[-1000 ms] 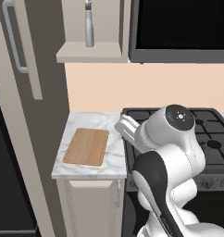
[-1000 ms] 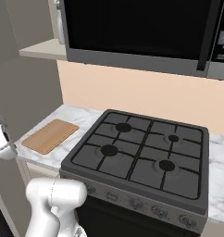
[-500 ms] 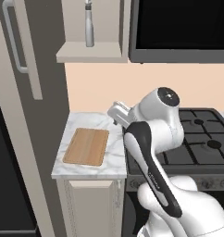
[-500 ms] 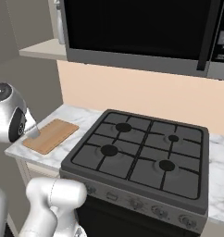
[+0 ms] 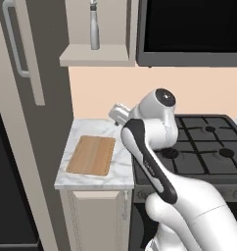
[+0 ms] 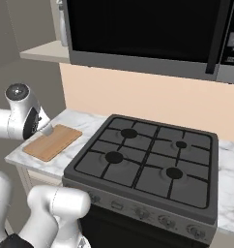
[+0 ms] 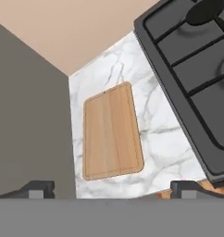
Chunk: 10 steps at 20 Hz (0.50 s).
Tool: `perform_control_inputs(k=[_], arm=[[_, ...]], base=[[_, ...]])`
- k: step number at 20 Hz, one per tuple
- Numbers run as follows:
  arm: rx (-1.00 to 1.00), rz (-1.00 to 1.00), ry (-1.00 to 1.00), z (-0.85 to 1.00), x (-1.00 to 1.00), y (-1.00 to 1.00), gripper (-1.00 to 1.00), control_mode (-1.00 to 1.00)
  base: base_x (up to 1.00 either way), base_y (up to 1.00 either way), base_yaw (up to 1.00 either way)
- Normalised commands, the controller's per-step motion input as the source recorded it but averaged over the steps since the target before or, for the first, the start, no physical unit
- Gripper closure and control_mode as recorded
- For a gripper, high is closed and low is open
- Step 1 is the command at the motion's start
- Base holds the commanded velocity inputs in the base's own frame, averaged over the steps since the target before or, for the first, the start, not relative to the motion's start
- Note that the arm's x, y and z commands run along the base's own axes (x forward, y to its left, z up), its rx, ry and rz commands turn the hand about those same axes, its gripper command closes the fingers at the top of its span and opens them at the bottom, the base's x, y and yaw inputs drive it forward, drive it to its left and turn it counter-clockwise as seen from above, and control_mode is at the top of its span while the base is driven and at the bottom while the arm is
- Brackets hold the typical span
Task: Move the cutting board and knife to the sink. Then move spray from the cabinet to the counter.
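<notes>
Left base view: gas stovetop (image 5: 208, 147) sitting right of the marble counter (image 5: 120, 169). Cutting board (image 5: 92, 155) lying flat on that counter, beside the stove, nothing touching it. Spray (image 5: 94, 25) standing upright on the cabinet (image 5: 93, 55) shelf above. I am holding my gripper (image 7: 112, 187) high over the board, fingers spread wide apart, gripping nothing.

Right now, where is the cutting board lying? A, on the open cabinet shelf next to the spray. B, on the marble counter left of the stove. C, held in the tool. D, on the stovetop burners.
B: the board lies flat on the counter beside the stove, with the spray alone on the shelf above and the tool open over it.
</notes>
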Motion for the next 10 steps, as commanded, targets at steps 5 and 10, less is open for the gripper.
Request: perform_control_inputs(k=[5,10], arm=[[-0.14,0.0,-0.21,-0.42,0.05,0.07,-1.0,-1.0],[-0.09,0.04,-0.05,-0.06,0.25,-0.02,-1.0,-1.0]], base=[[0.0,0.0,0.0],[0.0,0.0,0.0]])
